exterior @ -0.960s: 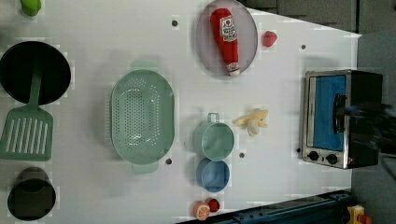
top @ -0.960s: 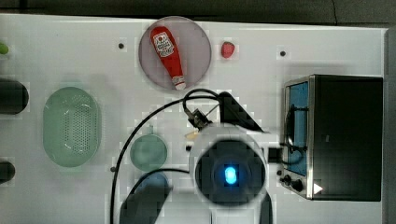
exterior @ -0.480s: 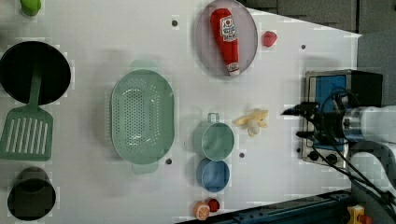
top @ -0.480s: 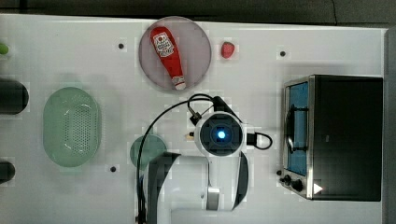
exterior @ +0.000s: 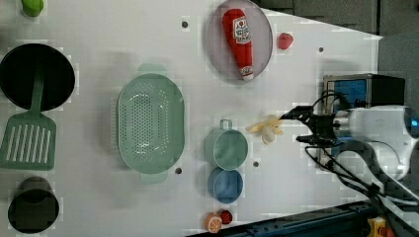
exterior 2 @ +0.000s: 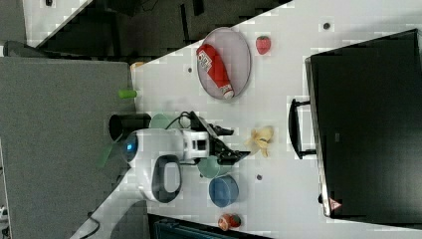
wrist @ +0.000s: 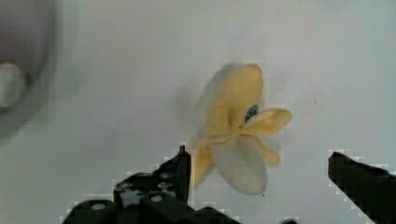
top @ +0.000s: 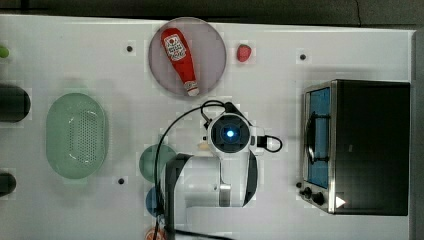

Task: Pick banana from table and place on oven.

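The banana (wrist: 238,126) is a pale yellow toy with spread peel flaps, lying on the white table (exterior: 306,187) between the green cup and the oven (exterior: 360,89). My gripper (wrist: 259,161) hangs open well above it, its two black fingers apart, touching nothing. In the left view the gripper (exterior: 296,127) points at the banana (exterior: 267,129) from the left view's right. In the right view the gripper (exterior 2: 234,144) is just left of the banana (exterior 2: 260,139). In the top view my wrist (top: 230,134) covers the fruit. The oven (top: 370,145) has a flat black top.
A grey plate (top: 212,50) with a red ketchup bottle (top: 179,57) lies beyond the banana, with a strawberry (top: 243,52) beside it. A green cup (exterior: 226,149) and a blue cup (exterior: 225,184) stand close by. A green colander (exterior: 150,123), black pan (exterior: 37,76) and spatula (exterior: 27,143) lie farther off.
The arm has come straight down, bringing the gripper closer to the banana. The jaws stayed open. The banana has not moved.
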You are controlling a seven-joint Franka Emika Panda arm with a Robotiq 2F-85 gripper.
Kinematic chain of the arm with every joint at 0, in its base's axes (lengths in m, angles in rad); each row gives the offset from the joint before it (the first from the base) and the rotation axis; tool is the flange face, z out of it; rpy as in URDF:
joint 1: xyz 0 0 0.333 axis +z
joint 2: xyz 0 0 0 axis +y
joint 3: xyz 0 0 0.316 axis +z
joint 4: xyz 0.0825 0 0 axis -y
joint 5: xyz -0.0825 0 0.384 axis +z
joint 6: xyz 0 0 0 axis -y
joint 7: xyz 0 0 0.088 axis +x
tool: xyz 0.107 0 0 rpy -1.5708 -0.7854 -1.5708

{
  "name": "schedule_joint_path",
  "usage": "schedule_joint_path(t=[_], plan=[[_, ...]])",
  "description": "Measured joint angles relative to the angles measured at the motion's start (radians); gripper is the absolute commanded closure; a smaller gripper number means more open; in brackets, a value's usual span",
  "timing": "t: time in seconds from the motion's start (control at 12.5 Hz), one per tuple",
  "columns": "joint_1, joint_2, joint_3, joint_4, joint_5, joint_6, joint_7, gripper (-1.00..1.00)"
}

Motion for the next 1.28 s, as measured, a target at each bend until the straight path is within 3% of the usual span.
schedule_joint_path(t=[0.48, 0.56, 1.04, 1.28], plan=[[-0.001, 0.171, -0.004, 0.004, 0.015, 0.142, 0.000, -1.00], [0.003, 0.192, -0.004, 0.000, 0.013, 0.145, 0.000, -0.92], [0.001, 0.217, 0.020, -0.010, -0.016, 0.222, 0.000, 0.47], [-0.016, 0.223, 0.020, -0.002, 0.010, 0.241, 0.000, 0.47]])
